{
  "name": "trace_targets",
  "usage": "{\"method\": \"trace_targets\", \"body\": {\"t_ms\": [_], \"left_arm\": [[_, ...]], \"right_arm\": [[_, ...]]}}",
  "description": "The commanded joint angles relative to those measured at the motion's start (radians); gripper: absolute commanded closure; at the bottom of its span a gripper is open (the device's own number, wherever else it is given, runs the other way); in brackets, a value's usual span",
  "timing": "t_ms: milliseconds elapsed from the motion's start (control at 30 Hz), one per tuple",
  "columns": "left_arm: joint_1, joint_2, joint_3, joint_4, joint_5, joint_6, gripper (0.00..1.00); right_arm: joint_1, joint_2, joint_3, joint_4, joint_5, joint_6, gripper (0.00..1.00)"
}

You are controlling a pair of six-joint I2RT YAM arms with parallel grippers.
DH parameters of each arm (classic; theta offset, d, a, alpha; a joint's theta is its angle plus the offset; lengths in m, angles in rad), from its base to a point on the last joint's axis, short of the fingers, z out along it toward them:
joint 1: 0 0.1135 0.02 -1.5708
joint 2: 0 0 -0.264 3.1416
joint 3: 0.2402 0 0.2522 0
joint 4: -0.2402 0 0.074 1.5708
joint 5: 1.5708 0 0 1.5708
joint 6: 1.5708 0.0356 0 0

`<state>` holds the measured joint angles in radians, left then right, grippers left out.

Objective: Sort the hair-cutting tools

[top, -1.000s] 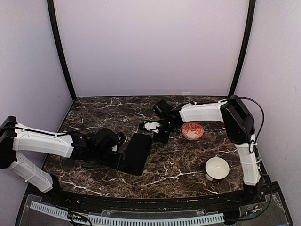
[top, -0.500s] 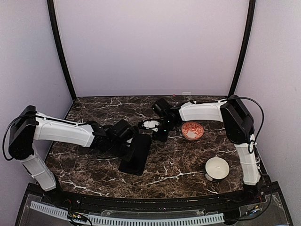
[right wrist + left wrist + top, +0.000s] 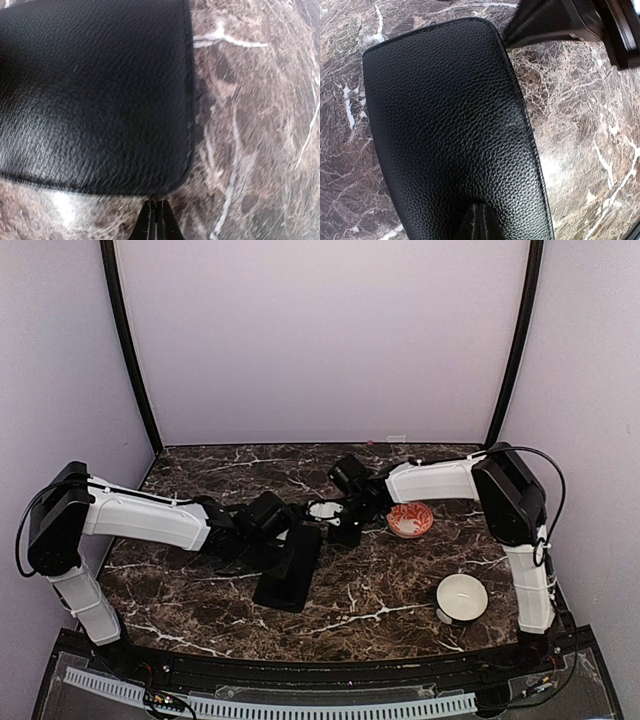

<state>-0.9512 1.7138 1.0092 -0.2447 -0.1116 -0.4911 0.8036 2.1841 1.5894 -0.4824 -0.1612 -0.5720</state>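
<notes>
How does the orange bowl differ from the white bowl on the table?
The orange bowl has a pale pattern inside; the white bowl is plain. The orange bowl stands farther back, beside the right arm; the white bowl stands nearer the front edge. Both are round, upright, and rest on the right side of the marble table.

Dim, even light from above; the top view is soft and grainy. Pale glare lies on the counter (image 3: 555,170) and a sheen on the case (image 3: 450,115). The right wrist view is blurrier than the left.
</notes>
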Motion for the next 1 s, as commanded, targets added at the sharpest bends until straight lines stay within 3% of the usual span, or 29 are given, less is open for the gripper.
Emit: {"method": "trace_targets", "body": {"t_ms": [0,333,633,833,967], "left_arm": [[0.002,0.086,-0.041,-0.031,0.029,-0.028,1.00],[0.005,0.062,-0.083,0.009,-0.003,-0.068,1.00],[0.021,0.009,-0.128,0.051,-0.018,-0.099,1.00],[0.025,-0.044,-0.156,0.061,-0.037,-0.098,1.00],[0.025,-0.135,-0.173,0.043,-0.071,-0.088,0.81]], "right_arm": [[0.011,-0.065,-0.077,-0.028,-0.024,-0.034,1.00],[0.049,-0.159,-0.224,-0.009,-0.172,-0.027,1.00],[0.177,-0.209,-0.288,-0.012,-0.191,0.013,1.00],[0.191,-0.227,-0.313,0.001,-0.167,0.038,1.00],[0.170,-0.224,-0.309,0.011,-0.156,0.051,1.00]]}}
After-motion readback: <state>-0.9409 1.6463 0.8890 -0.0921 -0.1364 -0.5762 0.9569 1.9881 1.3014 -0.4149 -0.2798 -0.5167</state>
